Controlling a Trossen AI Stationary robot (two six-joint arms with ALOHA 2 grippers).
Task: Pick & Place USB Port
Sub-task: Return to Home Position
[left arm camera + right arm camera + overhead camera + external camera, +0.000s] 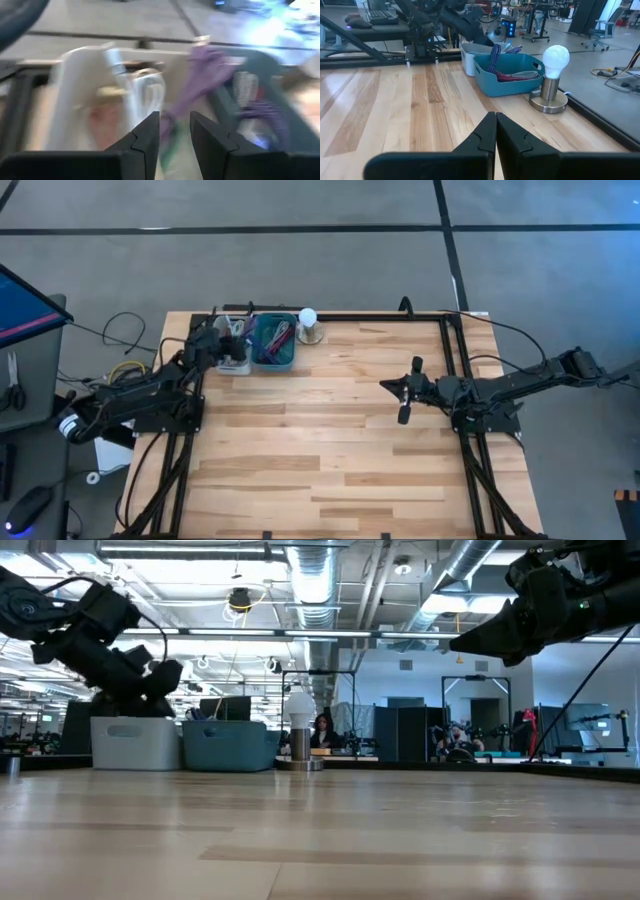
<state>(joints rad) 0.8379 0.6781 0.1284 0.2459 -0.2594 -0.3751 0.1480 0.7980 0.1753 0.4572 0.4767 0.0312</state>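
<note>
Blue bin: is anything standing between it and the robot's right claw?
Nothing visible: bare table lies between the shut right gripper and the blue bin; the bulb lamp stands beside it, off that line. Left gripper hovers over the gray bin.

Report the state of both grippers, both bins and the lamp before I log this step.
left gripper: open, empty, above the gray bin.
right gripper: shut, empty, above bare table on the right side.
gray bin: upright, a pale cable inside.
blue bin: upright, purple and red cables inside.
lamp: upright beside the blue bin; cannot tell if lit.
</note>
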